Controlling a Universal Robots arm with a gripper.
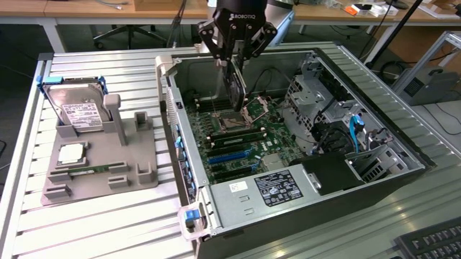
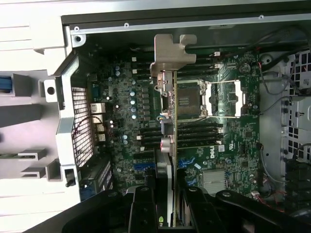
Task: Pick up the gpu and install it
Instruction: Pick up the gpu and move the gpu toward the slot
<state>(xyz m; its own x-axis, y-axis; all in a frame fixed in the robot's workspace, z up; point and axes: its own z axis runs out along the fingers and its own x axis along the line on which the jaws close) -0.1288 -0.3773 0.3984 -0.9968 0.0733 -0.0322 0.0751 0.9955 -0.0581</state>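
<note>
Black robot hand clenched on thin green-board gpu w/ silver end bracket, hanging edge-down above green motherboard inside open grey PC case, prob. so connector edge faces slots.

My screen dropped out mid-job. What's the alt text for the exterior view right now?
The gripper holds the gpu edge-on, hanging over the motherboard inside the open computer case. On the exterior view's left, a grey holder carries a hard drive.
</note>
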